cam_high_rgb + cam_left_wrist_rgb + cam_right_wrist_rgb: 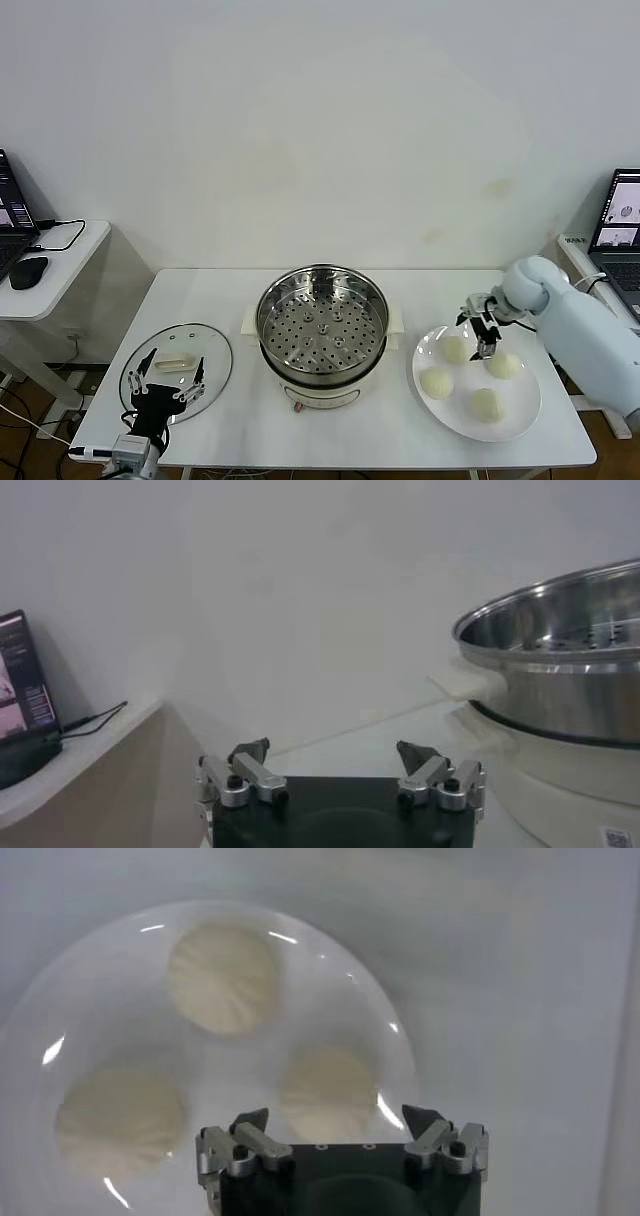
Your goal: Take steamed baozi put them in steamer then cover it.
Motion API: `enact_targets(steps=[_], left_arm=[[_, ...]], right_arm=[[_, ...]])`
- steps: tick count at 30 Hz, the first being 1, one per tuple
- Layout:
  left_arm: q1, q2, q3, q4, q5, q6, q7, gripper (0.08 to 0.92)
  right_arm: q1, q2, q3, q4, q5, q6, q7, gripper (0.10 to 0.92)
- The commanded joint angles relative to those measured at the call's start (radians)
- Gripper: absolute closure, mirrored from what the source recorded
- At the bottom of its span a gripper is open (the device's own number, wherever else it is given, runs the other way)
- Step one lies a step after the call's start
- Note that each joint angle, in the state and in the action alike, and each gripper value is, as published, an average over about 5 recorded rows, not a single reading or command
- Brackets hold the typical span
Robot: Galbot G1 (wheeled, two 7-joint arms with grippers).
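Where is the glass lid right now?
In the head view, the glass lid lies flat on the table's left side, beside the steamer, with the open left claw over it.

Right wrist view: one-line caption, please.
Open right tool hovers above three baozi on the plate.

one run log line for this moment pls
right gripper: open, over baozi on plate | left gripper: open, idle over cover | steamer: uncovered, no buns inside
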Motion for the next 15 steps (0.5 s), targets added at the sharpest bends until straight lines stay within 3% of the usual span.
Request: enact_targets(steps=[1,15], left_arm=[[-0.003,-0.003,0.000,0.009,0.002,0.001,0.001,0.177],[-0.009,-0.004,0.002,0.023,0.005,0.001,0.003,0.177]], right_arm=[[-0.007,0.037,-0.015,-0.043,-0.033,0.003,0.017,0.203],[-0.014,0.051,-0.003,-0.080,-0.039,0.004,0.033,0.203]])
